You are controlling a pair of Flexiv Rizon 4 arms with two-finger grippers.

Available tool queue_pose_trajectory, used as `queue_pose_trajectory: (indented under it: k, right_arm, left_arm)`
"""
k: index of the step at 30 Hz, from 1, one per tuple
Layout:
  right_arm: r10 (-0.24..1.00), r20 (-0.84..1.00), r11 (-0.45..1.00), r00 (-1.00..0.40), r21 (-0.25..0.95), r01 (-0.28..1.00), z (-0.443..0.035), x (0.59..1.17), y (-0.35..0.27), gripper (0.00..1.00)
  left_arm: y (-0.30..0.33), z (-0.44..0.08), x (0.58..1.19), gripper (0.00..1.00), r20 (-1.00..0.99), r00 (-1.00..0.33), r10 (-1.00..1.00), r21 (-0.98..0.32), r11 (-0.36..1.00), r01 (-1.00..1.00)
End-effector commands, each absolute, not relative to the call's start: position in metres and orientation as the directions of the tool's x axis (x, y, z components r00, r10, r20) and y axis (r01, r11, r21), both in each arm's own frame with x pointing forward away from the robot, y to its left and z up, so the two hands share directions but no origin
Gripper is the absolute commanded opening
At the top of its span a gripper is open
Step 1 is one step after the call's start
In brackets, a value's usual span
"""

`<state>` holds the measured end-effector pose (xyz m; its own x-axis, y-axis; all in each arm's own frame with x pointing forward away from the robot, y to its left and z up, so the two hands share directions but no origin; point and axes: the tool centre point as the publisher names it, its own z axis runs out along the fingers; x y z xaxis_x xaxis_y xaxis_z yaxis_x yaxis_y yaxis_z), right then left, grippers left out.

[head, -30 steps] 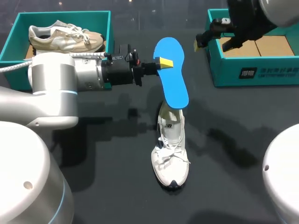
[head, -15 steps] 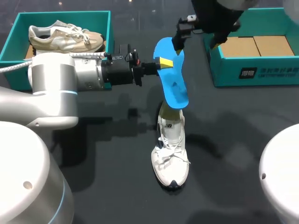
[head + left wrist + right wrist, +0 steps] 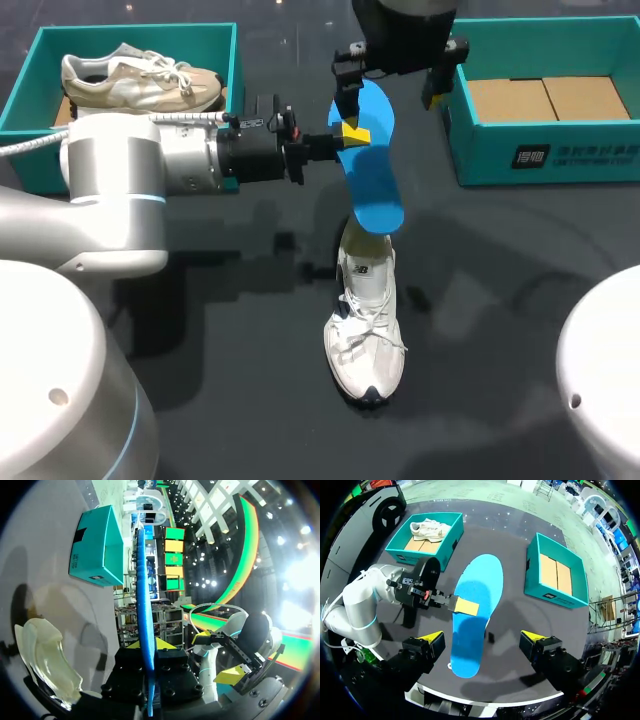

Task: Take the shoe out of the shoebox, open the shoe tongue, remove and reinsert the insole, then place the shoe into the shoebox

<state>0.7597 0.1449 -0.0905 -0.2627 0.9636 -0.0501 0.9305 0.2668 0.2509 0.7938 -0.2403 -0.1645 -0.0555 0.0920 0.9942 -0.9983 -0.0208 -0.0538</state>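
As viewed from overhead, locate the left gripper [image 3: 352,133] at mid-table, entering from the left and clamped with both yellow tips on one long edge of the blue insole [image 3: 372,180]; confirm in the left wrist view, with the insole seen edge-on and pinched between the fingers. Note the insole held off the table [image 3: 240,330] and tilted, far end toward the right gripper [image 3: 388,92], near end over the heel opening of the white shoe [image 3: 366,335]; contact between insole and shoe not determinable. Find the white shoe upright on the dark table, toe toward the robot, outside both boxes. Note the right gripper over the far end of the insole, fingers spread wide and holding nothing; check in the right wrist view, with one yellow tip to either side of the insole and clear of it. Locate the right teal shoebox [image 3: 540,160] just beside the right gripper, with only brown card at its bottom; locate the left teal shoebox [image 3: 130,35] at the far left corner, with a beige shoe [image 3: 140,80] inside.
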Motion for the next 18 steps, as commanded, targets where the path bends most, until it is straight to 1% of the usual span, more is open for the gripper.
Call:
queue_pose_trajectory:
  k: [1, 7, 18]
  right_arm:
    - [0.965, -0.04, 0.263, -0.26, 0.187, 0.946, -0.092, 0.768, 0.149, 1.0]
    - [0.97, 0.002, 0.24, -0.245, 0.175, 0.955, -0.094, 0.77, 0.146, 1.0]
    - [0.957, 0.215, 0.163, -0.193, 0.151, 0.975, -0.096, 0.772, 0.12, 1.0]
  left_arm:
    - [-0.24, -0.165, 0.793, 0.0, 0.994, -0.056, 0.091, -0.054, -0.023, -0.998]
    - [-0.24, -0.165, 0.793, 0.0, 0.994, -0.056, 0.091, -0.054, -0.023, -0.998]
    - [-0.24, -0.165, 0.793, 0.0, 0.994, -0.056, 0.091, -0.054, -0.023, -0.998]
